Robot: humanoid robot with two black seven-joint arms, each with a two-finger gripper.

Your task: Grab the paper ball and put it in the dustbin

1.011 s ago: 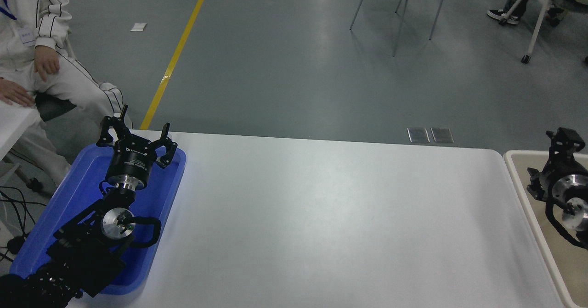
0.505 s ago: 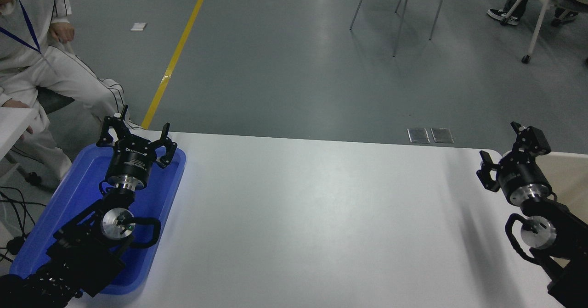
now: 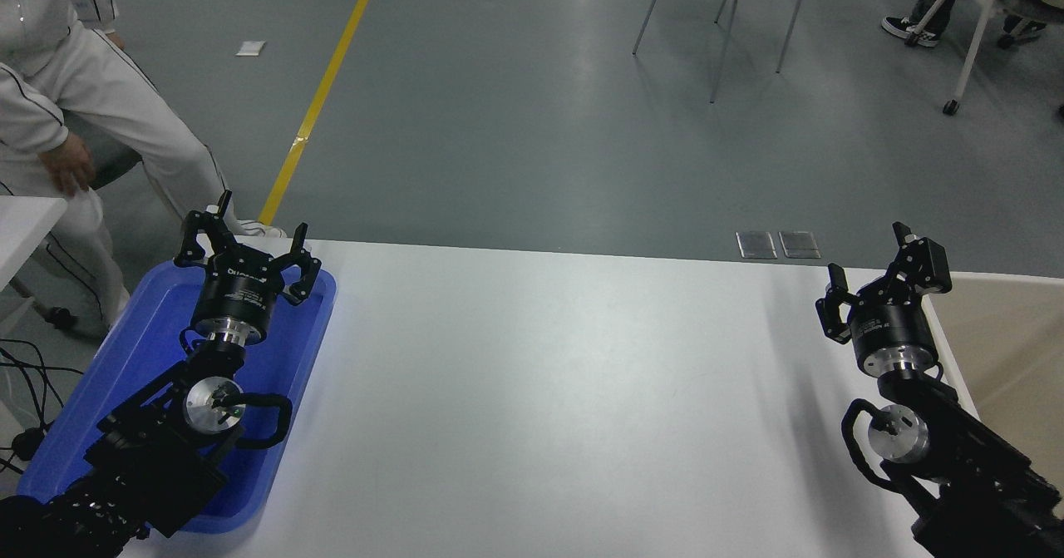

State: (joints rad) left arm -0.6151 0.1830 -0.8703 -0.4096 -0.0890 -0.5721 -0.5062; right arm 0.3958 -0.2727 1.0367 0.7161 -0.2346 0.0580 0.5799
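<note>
Firstly, at far left, beyond the left gripper: a person in white clothing (image 3: 50, 84), on the floor side, not touching the table.

Left gripper (image 3: 248, 249), black, parked with the fingers spread wide and nothing between them. Directly below it, a shallow blue plastic tray (image 3: 137, 338), rectangular, with no object visible on its bare parts.

Between the two grippers: only the flat white table (image 3: 540, 392). No small crumpled tan paper ball to see on it, neither near the left gripper nor near the right one.

Right gripper (image 3: 879, 269), black, also released, fingers apart and holding nothing. Stands above the right end of the table, pointing away from the camera and a little to the left.

Just to the right of this gripper, and touching the table edge as far as can be told: a large cream-beige rectangular plastic dustbin (image 3: 1010, 350), partly cut by the picture border and partly covered by the right arm.

As for the paper ball: not visible anywhere. Probably already inside the dustbin, in the part hidden or cut off, but impossible to confirm. If so, task likely finished, with no further grasp needed. If not, right arm clearly the nearer one to the dustbin, so better suited for carrying.
</note>
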